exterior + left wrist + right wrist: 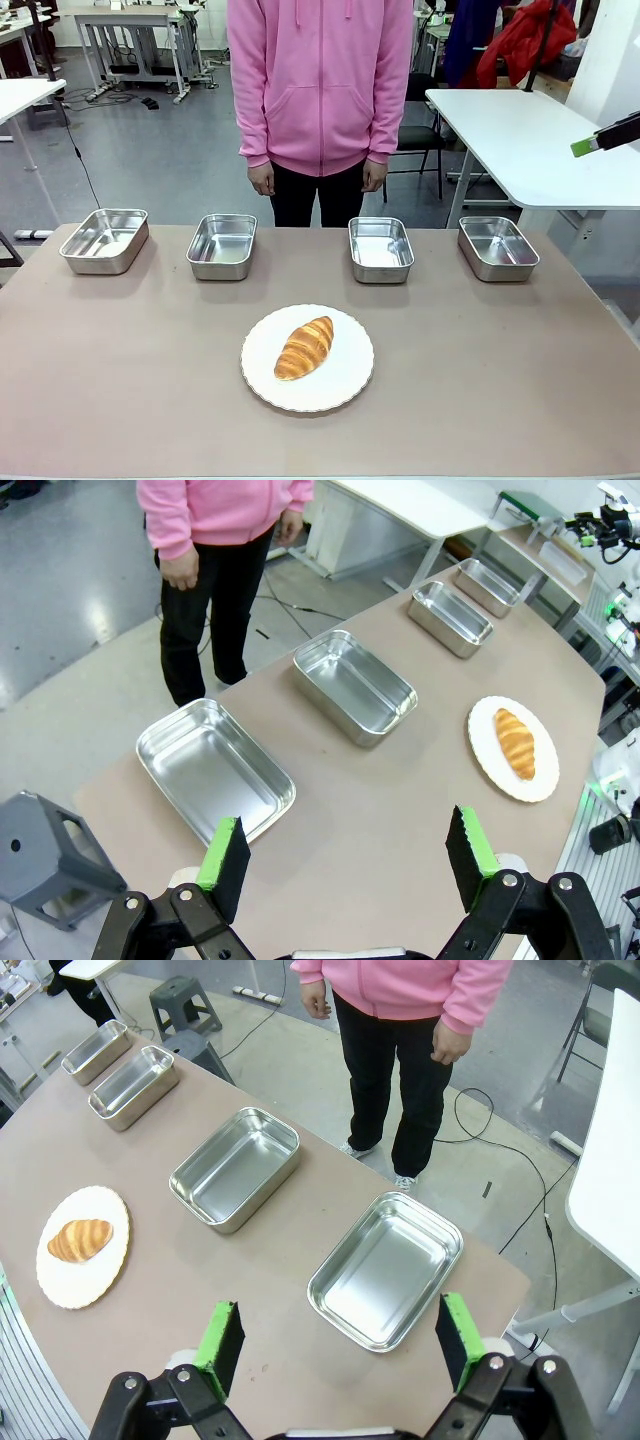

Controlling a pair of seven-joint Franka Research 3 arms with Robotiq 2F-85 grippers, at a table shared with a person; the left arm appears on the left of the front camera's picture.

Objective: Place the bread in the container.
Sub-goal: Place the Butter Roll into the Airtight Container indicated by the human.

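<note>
Bread: the golden-brown croissant (304,347) (516,743) (80,1240) lies at the middle of the plate. It is slanted, with one tapered end toward the near left and the other toward the far right. Nothing touches it but the plate.
Plate: the plate (350,385) is round and white with a scalloped edge. It sits at the near middle of the counter, well apart from every pan.
Containers: four shiny steel pans stand in a row along the far side, all empty. From left to right they are the far-left pan (104,240) (215,770), the second pan (222,245), the third pan (381,248) and the far-right pan (498,247) (385,1270). The plate lies nearer than the gap between the two middle pans.
Left claw: the left claw (346,860) is spread wide with nothing between its green pads. It hangs above the left end of the counter, near the far-left pan.
Right claw: the right claw (338,1340) is spread wide and empty above the right end, near the far-right pan. In the front view one of its fingers (610,134) juts in at the right edge, high above the counter.
Person: a person in a pink hooded top (320,90) stands at the far side behind the two middle pans. Both hands hang at the sides and hold nothing.
Counter: the counter (500,380) is a plain brownish surface.
</note>
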